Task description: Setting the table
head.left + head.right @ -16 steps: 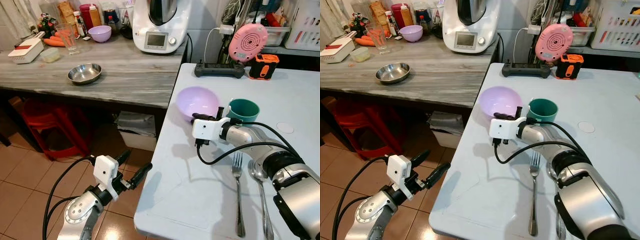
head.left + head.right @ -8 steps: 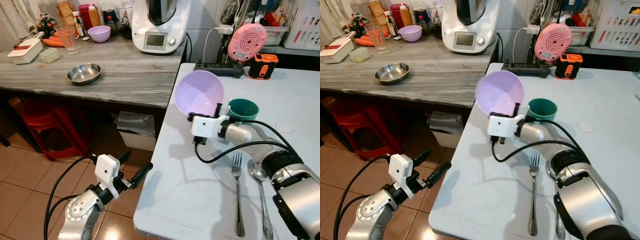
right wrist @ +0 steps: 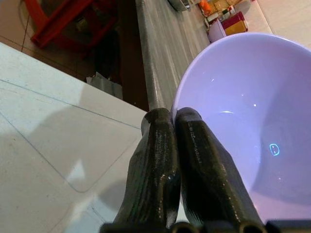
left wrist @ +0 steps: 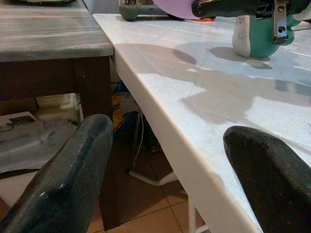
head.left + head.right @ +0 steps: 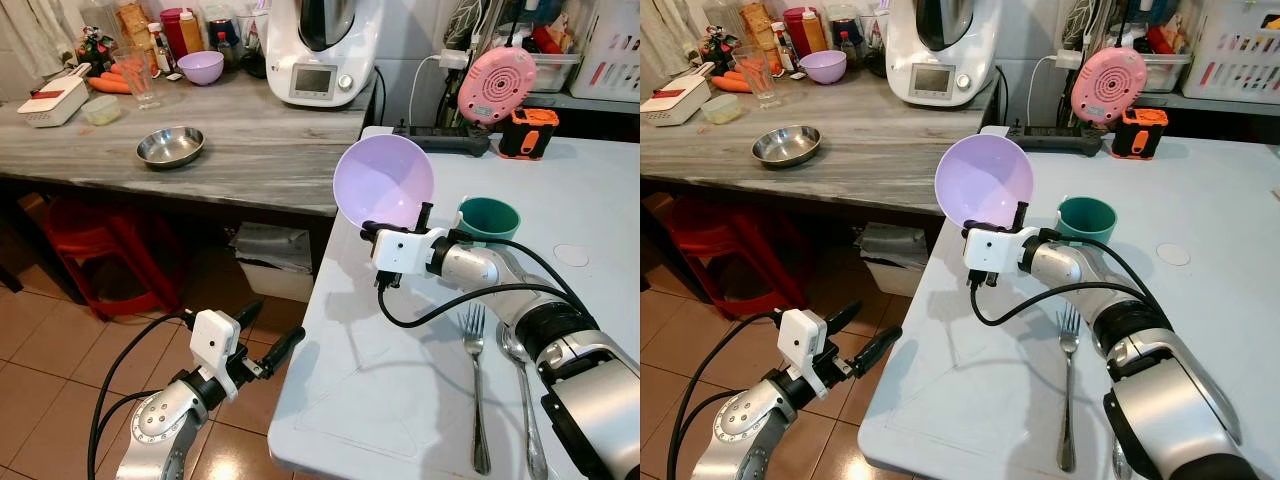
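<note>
Bowl (image 5: 384, 182) — lilac, tilted on edge with its hollow facing the camera — hangs above the white table (image 5: 600, 200), just beside the teal cup (image 5: 488, 218). Right gripper (image 5: 400, 214) has its two black fingers (image 3: 194, 160) pinched together on the bowl's lower rim. Fork (image 5: 475, 380) and spoon (image 5: 520, 385) lie side by side on the table nearer the robot. Left gripper (image 5: 262, 335) hangs low off the table's edge, fingers spread wide — holding nothing.

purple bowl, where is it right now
The purple bowl is held tilted above the white table, pinched at its rim by the right tool, just left of the teal cup.
</note>
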### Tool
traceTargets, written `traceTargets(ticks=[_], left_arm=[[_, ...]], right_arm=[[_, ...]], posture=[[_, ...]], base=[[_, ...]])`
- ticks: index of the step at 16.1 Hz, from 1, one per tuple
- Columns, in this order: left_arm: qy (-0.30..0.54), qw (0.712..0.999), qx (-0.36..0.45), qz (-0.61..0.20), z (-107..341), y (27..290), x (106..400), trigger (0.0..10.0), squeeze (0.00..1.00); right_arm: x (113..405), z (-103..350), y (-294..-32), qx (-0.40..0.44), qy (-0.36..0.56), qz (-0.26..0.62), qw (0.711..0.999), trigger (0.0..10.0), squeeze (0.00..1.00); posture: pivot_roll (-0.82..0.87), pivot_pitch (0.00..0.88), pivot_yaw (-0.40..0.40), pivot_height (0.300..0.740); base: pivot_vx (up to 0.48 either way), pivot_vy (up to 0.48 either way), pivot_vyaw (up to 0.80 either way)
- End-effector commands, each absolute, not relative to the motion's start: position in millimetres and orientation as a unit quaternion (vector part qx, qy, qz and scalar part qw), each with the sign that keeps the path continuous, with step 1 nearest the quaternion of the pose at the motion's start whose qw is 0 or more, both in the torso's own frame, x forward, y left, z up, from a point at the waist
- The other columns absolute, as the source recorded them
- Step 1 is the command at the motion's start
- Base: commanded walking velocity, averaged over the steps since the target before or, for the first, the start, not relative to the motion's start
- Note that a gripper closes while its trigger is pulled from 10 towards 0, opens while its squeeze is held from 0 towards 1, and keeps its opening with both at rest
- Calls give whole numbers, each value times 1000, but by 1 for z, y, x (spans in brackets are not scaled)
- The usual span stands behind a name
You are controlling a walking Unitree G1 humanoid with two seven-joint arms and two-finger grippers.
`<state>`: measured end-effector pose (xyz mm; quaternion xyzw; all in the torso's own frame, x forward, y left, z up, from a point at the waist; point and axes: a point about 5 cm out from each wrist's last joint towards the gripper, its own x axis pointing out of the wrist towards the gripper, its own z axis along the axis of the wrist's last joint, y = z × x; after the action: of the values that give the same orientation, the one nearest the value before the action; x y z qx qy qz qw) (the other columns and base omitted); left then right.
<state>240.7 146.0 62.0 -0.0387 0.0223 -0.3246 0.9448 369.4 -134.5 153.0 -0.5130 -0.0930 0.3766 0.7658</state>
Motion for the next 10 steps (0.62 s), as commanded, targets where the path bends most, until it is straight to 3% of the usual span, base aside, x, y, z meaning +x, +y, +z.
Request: traceTargets(ticks=[1,10], left_arm=[[24,945,-30,-325,62,149,241,10000,0],[23,946,-30,-322,62,149,242,10000,0]], right_arm=[[370,159,-132,-508,-108,375,768,0,0],[368,160,-129,-497,-115,381,771,0,0]], posture=[[-11,19,80,740],[-11,19,80,740]], base=[[0,0,0],[0,0,0]])
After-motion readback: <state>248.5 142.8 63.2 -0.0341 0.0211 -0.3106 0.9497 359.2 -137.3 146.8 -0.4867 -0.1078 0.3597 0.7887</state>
